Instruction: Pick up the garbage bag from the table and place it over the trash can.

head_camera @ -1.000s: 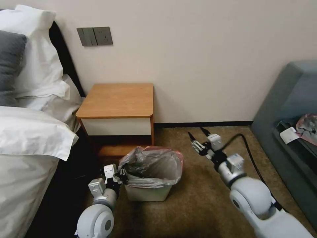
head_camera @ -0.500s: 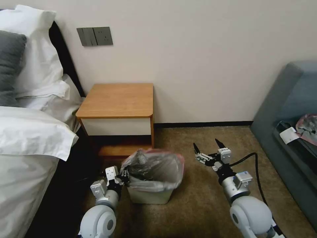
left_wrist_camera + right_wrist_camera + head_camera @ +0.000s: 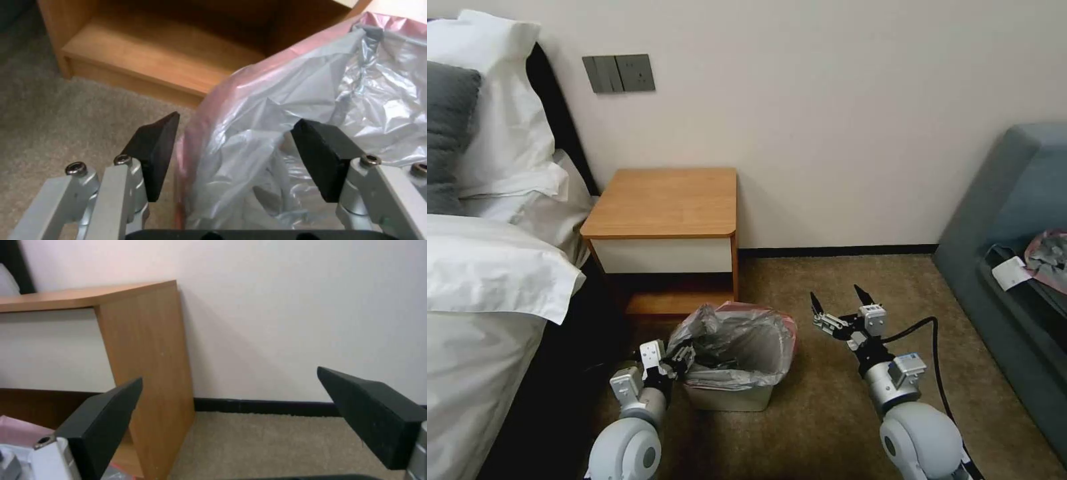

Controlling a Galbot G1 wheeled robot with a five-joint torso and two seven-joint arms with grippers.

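Left tool (image 3: pixel 231 156) spread astride bag (image 3: pixel 740 340) rim at bin (image 3: pixel 730 398); right tool (image 3: pixel 835 308) spread, idle. Risk: thin plastic slips off the rim w/ any snag.

A bedroom: a bed (image 3: pixel 487 280) with white pillows (image 3: pixel 500 100), the table (image 3: pixel 667 200) beside it, carpet (image 3: pixel 827 413) underfoot.

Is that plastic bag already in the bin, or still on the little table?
In the bin. The garbage bag hangs spread open inside the trash can, its pink rim bunched above the edge; the table top is bare.
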